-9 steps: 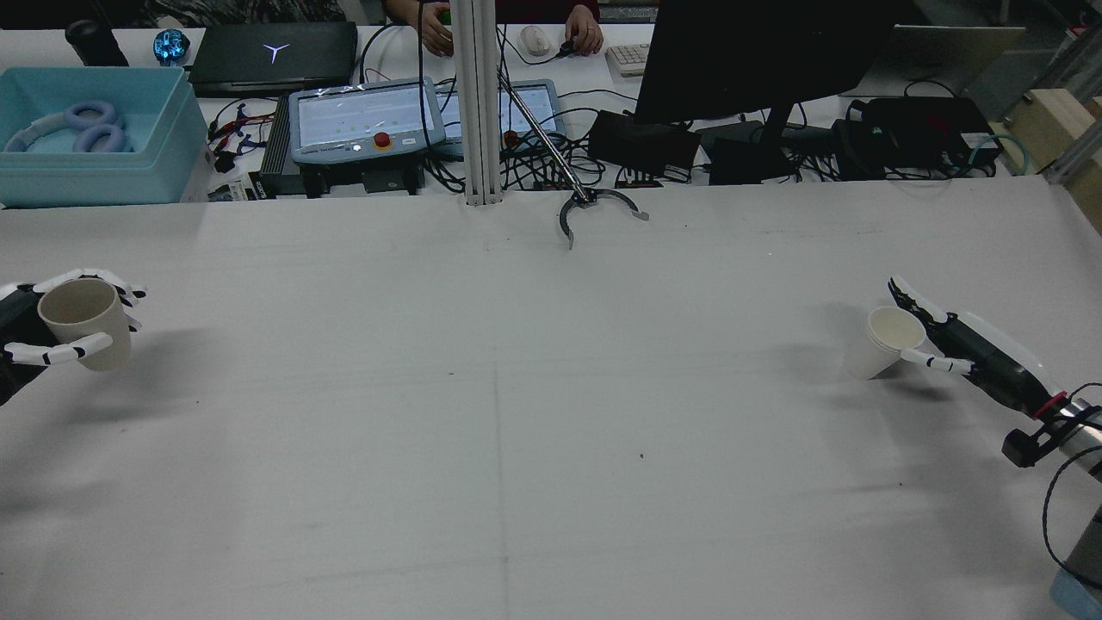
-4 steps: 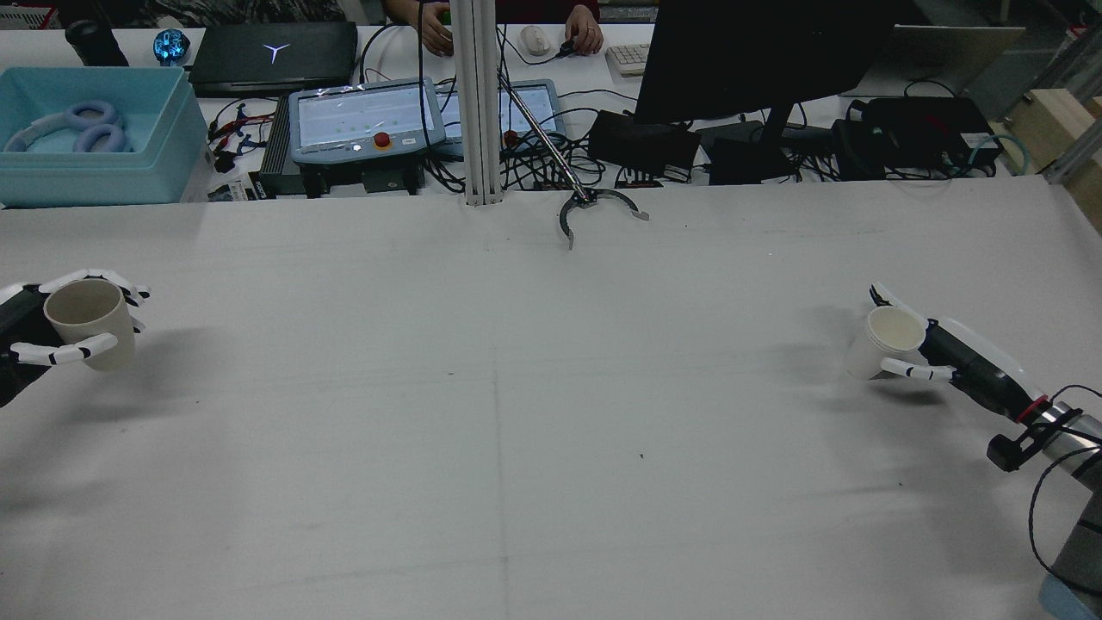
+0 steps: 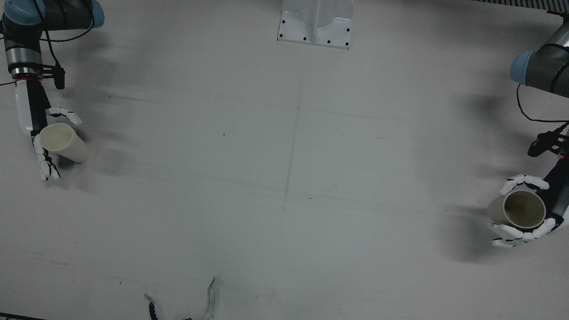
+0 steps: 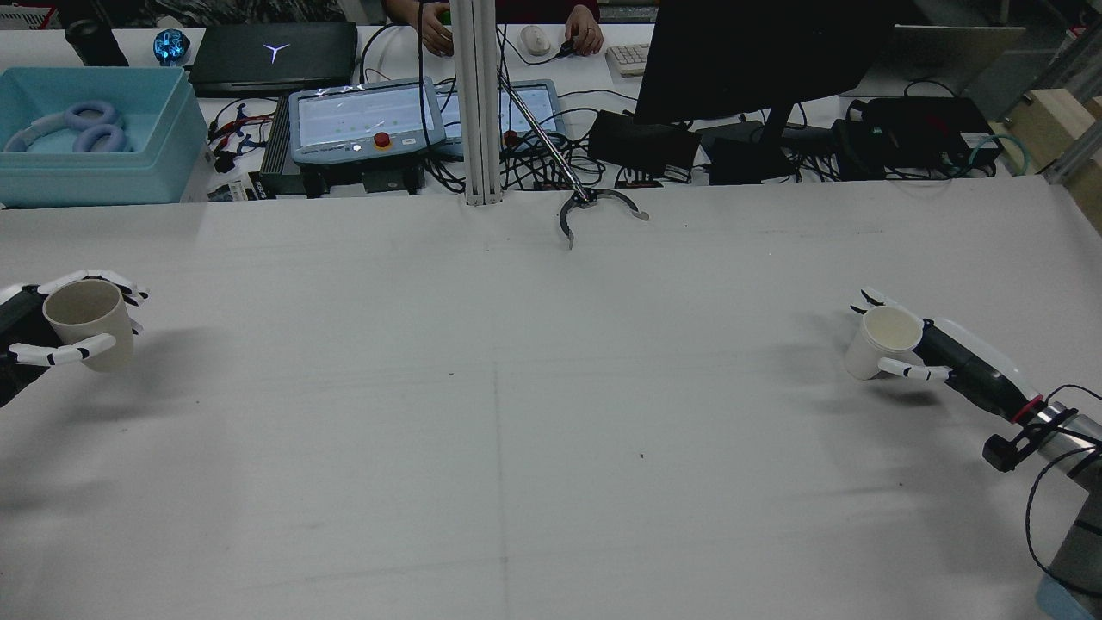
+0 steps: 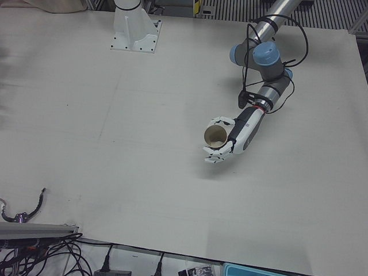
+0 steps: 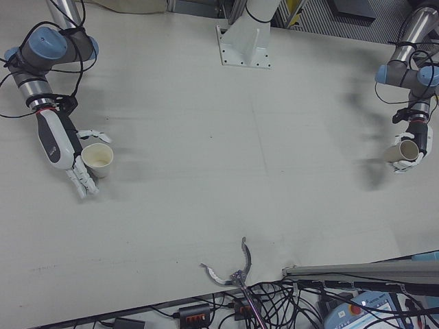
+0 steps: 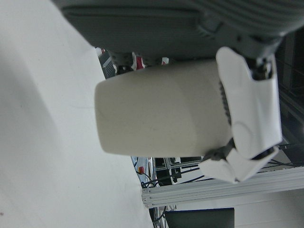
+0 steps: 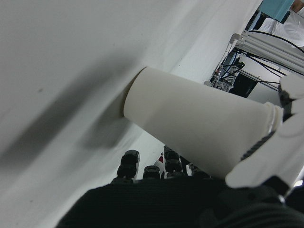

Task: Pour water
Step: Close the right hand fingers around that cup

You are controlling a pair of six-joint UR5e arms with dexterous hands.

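Observation:
A tan paper cup (image 4: 86,323) hangs above the table at the far left of the rear view, upright, with my left hand (image 4: 26,331) shut around it. The same cup (image 3: 518,209) shows its empty-looking mouth in the front view, and its side (image 7: 161,114) fills the left hand view. A white paper cup (image 4: 878,340) is on the right, tilted, with my right hand (image 4: 938,349) still open round its upper part. In the right hand view the white cup (image 8: 199,128) leans with its base against the table. The front view shows it (image 3: 64,142) between the right hand's thumb and fingers.
A black grabber claw (image 4: 598,207) lies at the table's far edge by a metal post (image 4: 478,103). Behind it stand teach pendants, cables, a monitor and a teal box (image 4: 95,138). A person's hands rest on the far desk. The arm pedestal (image 3: 315,22) sits at the table's edge.
My right hand slid a little to the left and its fingers stayed nearly straight beside the white cup. The left hand with the tan cup has barely shifted.

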